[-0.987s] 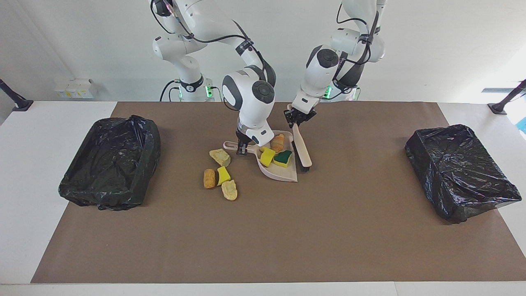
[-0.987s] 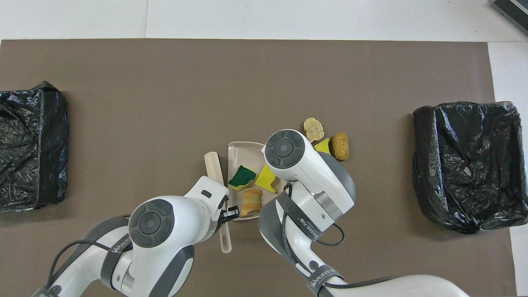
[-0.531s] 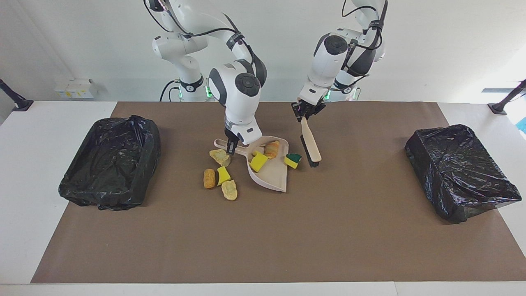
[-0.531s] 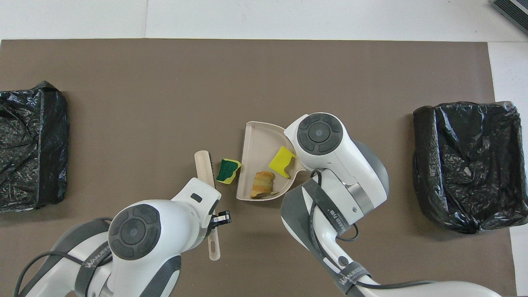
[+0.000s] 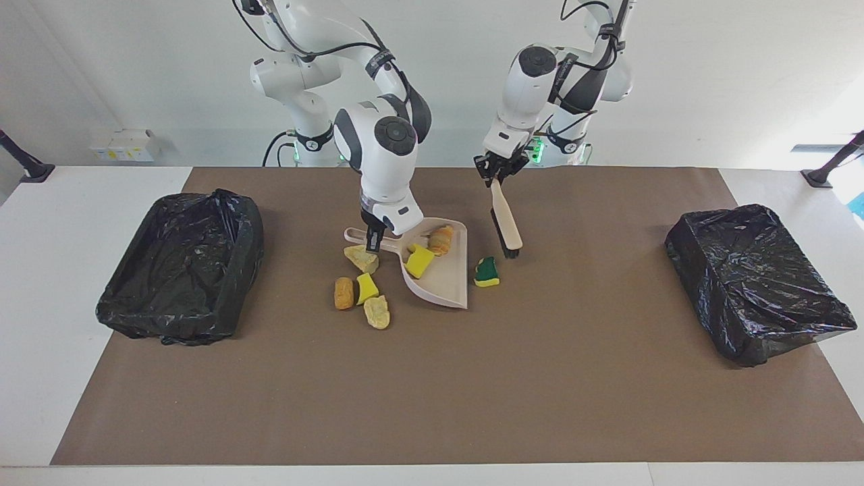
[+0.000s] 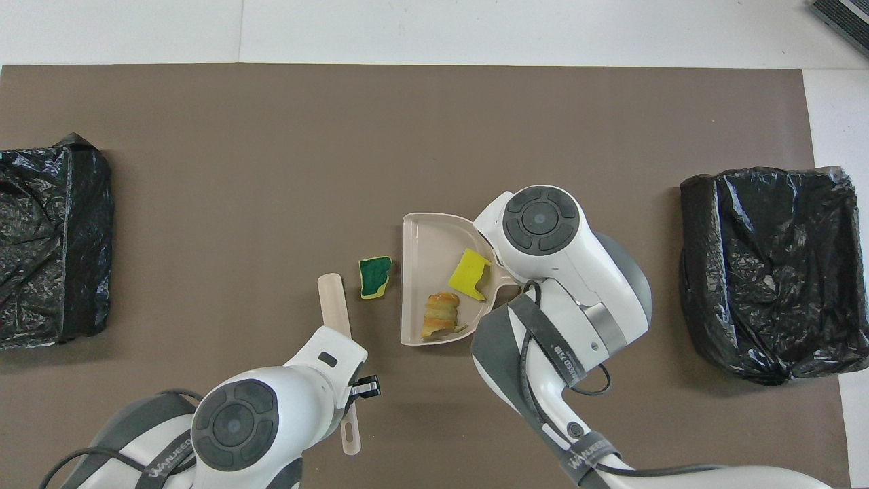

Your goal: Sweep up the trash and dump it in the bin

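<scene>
Trash in the dustpan: a yellow sponge chunk (image 5: 418,261) and an orange-brown foam chunk (image 5: 441,240) lay in the beige dustpan (image 5: 442,287), toward its handle end.
Trash beside the dustpan: a green-and-yellow sponge chunk (image 5: 486,272) lay on the brown mat (image 5: 432,391), between the dustpan's rim and the brush bristles, apart from both.
Trash still loose: four chunks lay on the mat toward the right arm's end of the dustpan: a tan chunk (image 5: 361,258) just under the dustpan handle, then an orange-brown chunk (image 5: 344,293), a small yellow chunk (image 5: 367,288) and a pale tan chunk (image 5: 377,312) clustered together, farther from the robots.
Dustpan: lifted and tilted, mouth pointing toward the left arm's side.
Right gripper (image 5: 373,237): clamped on the dustpan's handle.
Left gripper (image 5: 497,174): closed on the handle of the beige hand brush (image 5: 506,223), which hung slanted, bristles low above the mat.
Bins: one black-bagged bin (image 5: 179,266) stood at the right arm's end of the table, another black-bagged bin (image 5: 756,283) at the left arm's end, both well apart from the trash.
</scene>
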Robot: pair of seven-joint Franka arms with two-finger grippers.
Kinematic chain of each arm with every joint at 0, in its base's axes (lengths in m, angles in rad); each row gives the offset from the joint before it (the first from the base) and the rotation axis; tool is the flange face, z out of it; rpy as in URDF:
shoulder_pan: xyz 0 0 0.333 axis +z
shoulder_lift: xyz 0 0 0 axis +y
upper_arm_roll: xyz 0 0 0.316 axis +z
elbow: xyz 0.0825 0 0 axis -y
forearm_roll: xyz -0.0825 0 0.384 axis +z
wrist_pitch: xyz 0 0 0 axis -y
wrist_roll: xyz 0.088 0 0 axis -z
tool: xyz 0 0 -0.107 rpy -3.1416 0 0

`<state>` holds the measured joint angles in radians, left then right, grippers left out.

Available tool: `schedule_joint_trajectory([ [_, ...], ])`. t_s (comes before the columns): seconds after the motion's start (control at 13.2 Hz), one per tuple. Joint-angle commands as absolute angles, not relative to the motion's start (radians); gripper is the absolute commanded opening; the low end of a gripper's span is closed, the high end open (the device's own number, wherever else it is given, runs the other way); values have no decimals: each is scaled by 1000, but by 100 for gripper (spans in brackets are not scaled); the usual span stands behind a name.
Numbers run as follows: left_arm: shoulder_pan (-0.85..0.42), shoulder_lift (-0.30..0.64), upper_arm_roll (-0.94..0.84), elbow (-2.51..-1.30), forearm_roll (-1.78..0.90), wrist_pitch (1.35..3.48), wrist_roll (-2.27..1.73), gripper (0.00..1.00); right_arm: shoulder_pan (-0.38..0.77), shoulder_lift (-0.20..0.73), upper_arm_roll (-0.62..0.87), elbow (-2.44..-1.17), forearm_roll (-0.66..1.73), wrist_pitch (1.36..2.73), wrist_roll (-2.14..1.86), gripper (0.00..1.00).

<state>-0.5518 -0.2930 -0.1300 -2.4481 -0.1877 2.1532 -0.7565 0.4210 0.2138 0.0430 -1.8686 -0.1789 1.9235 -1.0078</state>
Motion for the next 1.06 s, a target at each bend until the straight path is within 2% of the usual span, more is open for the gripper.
schedule_joint_trajectory([
  [0.0,-491,-195,-130,-2436,-175,2254,-709,0,387,202,48,-1901,-166,1982,-1124,0],
  [0.23,-483,-120,-132,-2418,-192,2299,-592,0,406,225,51,-1901,-167,2000,-1057,0],
  [0.46,-500,-118,-137,-2414,-199,2316,-560,0,465,239,49,-1899,-167,1996,-933,0],
  [0.68,-572,-120,-137,-2401,-239,2329,-540,0,471,241,49,-1899,-167,1985,-911,0],
  [0.99,-657,-75,-137,-2274,-247,2324,-555,0,471,241,49,-1899,-167,1985,-911,0],
])
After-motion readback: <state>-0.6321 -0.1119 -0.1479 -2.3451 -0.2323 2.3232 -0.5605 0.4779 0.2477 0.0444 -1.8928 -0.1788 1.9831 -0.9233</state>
